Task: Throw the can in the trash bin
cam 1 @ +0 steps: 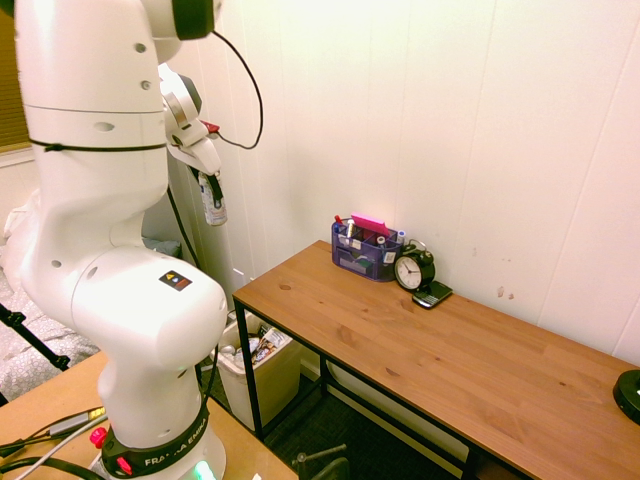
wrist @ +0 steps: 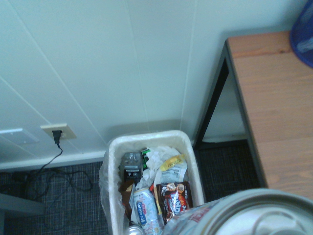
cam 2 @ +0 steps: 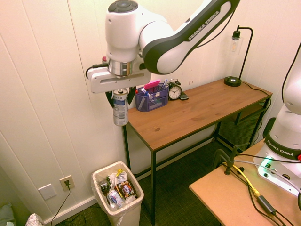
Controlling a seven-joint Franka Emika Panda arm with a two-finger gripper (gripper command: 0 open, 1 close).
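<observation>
One can (cam 2: 120,107) hangs from my end effector (cam 2: 120,95), gripped near its metal top, upright, with the body dangling below the fingers. I see the fingers closed around it in both exterior views. It is in the air, off the bench's (cam 2: 197,110) end, close to the white wall, well above the floor.

Down below, the bin (cam 2: 117,214) stands on the floor beside the bench leg, against the wall. It is lined with a bag and already full of wrappers and other rubbish. From the second exterior view the can sits high over the bin, roughly above it. In the wrist view the bin (wrist: 113,147) lies beneath me, and the can's rim (wrist: 244,215) fills the lower right corner, blurred.

On the bench, an organizer (cam 2: 151,100) and a clock (cam 2: 175,91) stand by the wall, well apart from the can.
</observation>
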